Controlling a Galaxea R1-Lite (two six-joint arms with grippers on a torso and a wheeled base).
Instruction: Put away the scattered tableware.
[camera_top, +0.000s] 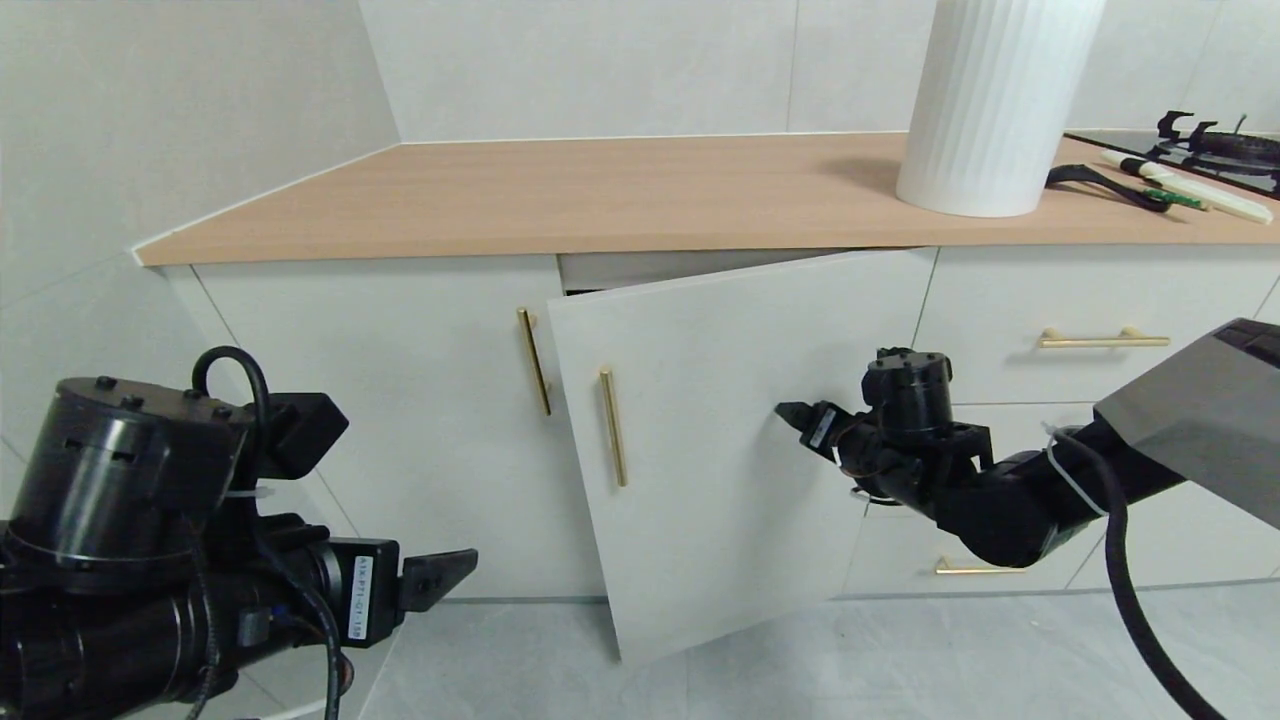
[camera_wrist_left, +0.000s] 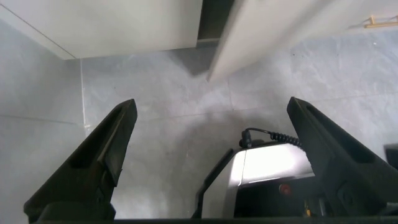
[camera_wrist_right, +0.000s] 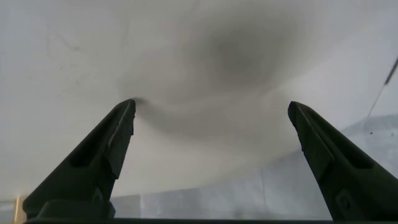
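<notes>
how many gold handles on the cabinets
4: closed door handle, open door handle, upper drawer handle, and lower drawer handle, partly hidden; more may be out of sight.

Two cabinet doors (camera_top: 720, 440), three drawers (camera_top: 1000, 310), four gold handles (camera_top: 612, 427), one white ribbed vase (camera_top: 985, 105), and seemingly two utensils (camera_top: 1105, 185) on the counter (camera_top: 600, 190), possibly more.

vase (camera_top: 990, 110) on counter (camera_top: 600, 190); utensils (camera_top: 1150, 185) right of it | door (camera_top: 720, 450) ajar below; right hand (camera_top: 790, 412) before it

Matt wood-look counter (camera_top: 560, 195), brassy metal handle (camera_top: 612, 427), ribbed white container (camera_top: 990, 100).
</notes>
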